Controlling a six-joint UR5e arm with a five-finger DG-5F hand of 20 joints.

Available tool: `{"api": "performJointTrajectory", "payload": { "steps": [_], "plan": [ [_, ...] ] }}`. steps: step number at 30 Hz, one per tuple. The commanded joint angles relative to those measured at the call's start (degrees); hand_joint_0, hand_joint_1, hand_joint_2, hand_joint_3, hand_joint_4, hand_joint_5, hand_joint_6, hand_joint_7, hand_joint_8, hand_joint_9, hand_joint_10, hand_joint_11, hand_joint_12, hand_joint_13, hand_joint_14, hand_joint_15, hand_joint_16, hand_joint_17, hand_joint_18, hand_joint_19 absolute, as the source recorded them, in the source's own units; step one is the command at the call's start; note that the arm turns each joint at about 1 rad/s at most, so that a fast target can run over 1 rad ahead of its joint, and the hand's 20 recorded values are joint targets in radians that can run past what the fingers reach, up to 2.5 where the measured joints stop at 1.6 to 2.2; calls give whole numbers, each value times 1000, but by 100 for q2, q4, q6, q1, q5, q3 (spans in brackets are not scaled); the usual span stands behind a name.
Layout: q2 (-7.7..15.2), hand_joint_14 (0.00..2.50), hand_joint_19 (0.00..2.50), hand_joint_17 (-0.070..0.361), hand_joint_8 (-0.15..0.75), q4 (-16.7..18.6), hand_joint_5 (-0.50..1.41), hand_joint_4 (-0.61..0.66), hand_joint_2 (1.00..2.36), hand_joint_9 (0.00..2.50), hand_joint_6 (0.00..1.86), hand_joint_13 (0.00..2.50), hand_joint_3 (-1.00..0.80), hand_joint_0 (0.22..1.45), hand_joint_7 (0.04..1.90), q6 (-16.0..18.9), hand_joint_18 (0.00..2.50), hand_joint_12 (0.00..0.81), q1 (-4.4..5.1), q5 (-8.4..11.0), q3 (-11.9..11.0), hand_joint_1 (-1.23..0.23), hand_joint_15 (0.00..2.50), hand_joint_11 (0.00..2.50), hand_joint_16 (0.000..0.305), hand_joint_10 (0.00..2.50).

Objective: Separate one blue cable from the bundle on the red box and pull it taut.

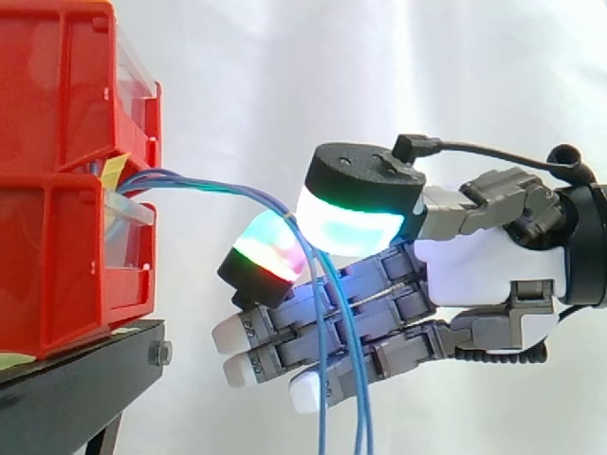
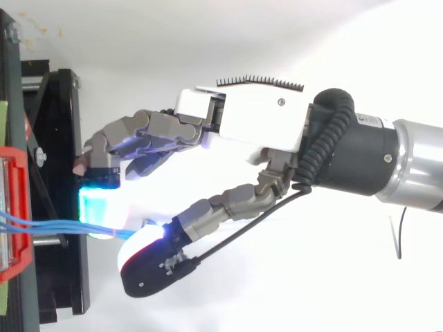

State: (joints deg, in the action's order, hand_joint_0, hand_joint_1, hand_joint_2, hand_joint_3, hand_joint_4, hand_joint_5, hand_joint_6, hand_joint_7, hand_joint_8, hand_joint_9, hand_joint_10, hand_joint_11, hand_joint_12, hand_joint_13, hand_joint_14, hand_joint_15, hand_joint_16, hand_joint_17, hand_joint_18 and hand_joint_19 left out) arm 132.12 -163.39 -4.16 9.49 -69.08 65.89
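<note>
The blue cables are coming out from between the stacked red bins, running across to the hand, then hanging straight down. The hand is pinching them between its thumb and one finger, with the other fingers lying fairly straight underneath. The bins are sitting on the black stand.

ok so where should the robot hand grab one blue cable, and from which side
Take it on the nearly level stretch of the blue cables just clear of the red bins, before they droop. The strands spread slightly there, so one can be picked off. Come from the side away from the bins, like the robot hand, pinching from above and below.
</note>
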Motion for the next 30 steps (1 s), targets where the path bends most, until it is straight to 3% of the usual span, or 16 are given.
{"api": "performJointTrajectory", "payload": {
  "steps": [1, 6, 12, 20, 24, 30],
  "plan": [
    [-2, 5, 421, 112, 302, 0, -224, 244, 1000, 479, 798, 384, -500, 610, 1091, 3, 546, 370, 0, -9, 3, -824, 164, 299, 50, 7],
    [7, 5, 436, 111, 326, 0, -204, 246, 1000, 579, 825, 418, -500, 610, 1126, 3, 580, 363, 0, 0, 3, -719, 170, 324, 50, 10],
    [-2, 7, 437, 110, 336, 0, -197, 241, 1001, 628, 838, 431, -479, 633, 1158, 3, 591, 360, 0, 0, 3, -691, 165, 346, 49, 8],
    [-2, 5, 424, 111, 319, 0, -219, 212, 1018, 571, 852, 436, -224, 703, 1135, 3, 604, 367, 18, 0, -6, -830, 168, 358, 50, 8],
    [7, 5, 438, 111, 305, -26, -220, 178, 1014, 559, 841, 423, -312, 813, 1124, 3, 579, 364, 18, 0, 3, -867, 169, 348, 49, 8],
    [7, 6, 463, 111, 291, -26, -225, 154, 1010, 538, 834, 414, -365, 858, 1135, 3, 546, 363, 18, 18, -6, -878, 181, 341, 49, 8]
  ]
}}
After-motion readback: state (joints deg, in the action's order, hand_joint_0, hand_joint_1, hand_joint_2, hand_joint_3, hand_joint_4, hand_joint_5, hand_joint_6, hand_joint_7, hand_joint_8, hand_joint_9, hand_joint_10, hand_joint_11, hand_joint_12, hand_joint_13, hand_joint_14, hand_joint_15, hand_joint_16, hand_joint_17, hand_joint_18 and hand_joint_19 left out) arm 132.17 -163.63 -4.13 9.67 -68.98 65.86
